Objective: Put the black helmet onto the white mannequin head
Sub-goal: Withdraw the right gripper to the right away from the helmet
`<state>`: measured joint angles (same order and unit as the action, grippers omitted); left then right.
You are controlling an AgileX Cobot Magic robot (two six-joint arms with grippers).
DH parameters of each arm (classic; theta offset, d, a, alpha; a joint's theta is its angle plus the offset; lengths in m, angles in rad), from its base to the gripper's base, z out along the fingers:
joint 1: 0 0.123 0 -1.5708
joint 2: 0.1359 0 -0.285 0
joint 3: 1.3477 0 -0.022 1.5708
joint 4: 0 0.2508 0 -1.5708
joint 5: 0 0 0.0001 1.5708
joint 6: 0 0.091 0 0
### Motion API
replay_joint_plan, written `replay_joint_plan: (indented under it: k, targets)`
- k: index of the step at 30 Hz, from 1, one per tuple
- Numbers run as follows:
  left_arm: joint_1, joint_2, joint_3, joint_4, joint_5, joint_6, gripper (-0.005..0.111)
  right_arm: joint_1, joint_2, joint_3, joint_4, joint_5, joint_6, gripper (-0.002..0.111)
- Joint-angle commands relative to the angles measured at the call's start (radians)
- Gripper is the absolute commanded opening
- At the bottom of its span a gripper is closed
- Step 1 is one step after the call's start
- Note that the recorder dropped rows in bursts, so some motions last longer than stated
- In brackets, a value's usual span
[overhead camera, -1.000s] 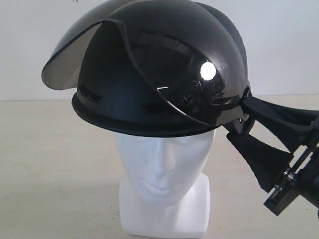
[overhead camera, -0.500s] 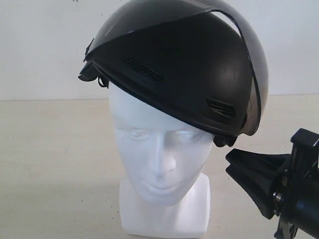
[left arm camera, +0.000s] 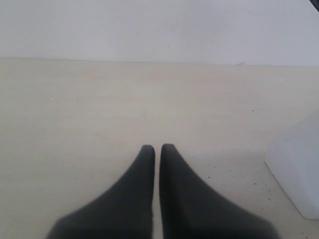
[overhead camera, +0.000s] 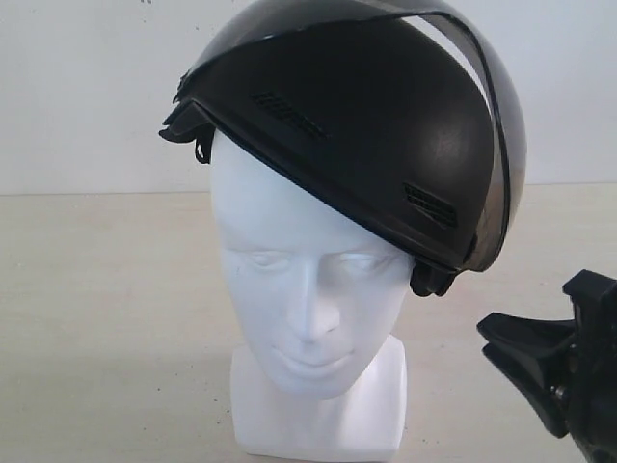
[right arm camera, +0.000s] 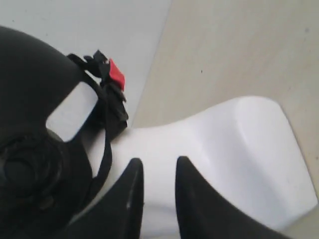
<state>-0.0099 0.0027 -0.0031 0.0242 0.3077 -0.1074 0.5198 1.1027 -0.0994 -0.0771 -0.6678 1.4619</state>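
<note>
**Mia:** What is closest to us?

**Tom:** Our right claw [overhead camera: 482, 340], low down on the right side. Its two black fingers [right arm camera: 130, 194] stand a little apart. We hold nothing between them, and they touch nothing.

**Mia:** And our left claw?

**Tom:** Our left claw [left arm camera: 157, 148] hangs over the pale table [left arm camera: 75, 109]. Its fingers are pressed almost together, with only a thin line between them. It holds nothing. The white neck block [left arm camera: 295, 169] stands near it, but they do not touch.

**Mia:** Where is the helmet?

**Tom:** A bit past our right claw. The black helmet [overhead camera: 366, 125] sits on top of the white mannequin head [overhead camera: 308, 289]. It sits crooked. On the right it comes down low by the side of the head. On the left it rides up high, so we see a lot of bare white forehead. The eyes, nose and lips are all uncovered.

**Mia:** What about the see-through part?

**Tom:** The smoky visor [overhead camera: 496, 183] is swung up over the top of the helmet and down its right side.

**Mia:** Do we see a strap?

**Tom:** Yes. A black strap [right arm camera: 105, 149] with a red clip [right arm camera: 115, 74] hangs down beside the neck.

**Mia:** And far away?

**Tom:** The table runs back to a plain white wall [overhead camera: 77, 87].
</note>
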Motion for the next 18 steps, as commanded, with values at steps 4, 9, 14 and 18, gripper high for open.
replay_joint_plan:
  k: [4,9,14,18]
  targets:
    - [0.000,-0.003,0.003,-0.005,-0.001,0.003,0.004,0.001,-0.128,0.006,0.216,0.030,-0.343,0.000]
    - [0.000,-0.003,0.003,-0.005,-0.001,0.003,0.004,-0.001,-0.181,-0.032,0.369,0.148,-0.628,0.000]
    - [0.000,-0.003,0.003,-0.005,-0.001,0.003,0.004,-0.006,-0.184,-0.228,0.403,0.403,-0.990,0.000]
    - [0.000,-0.003,0.003,-0.005,-0.001,0.003,0.004,-0.097,-0.184,-0.385,0.617,0.581,-1.302,0.000]
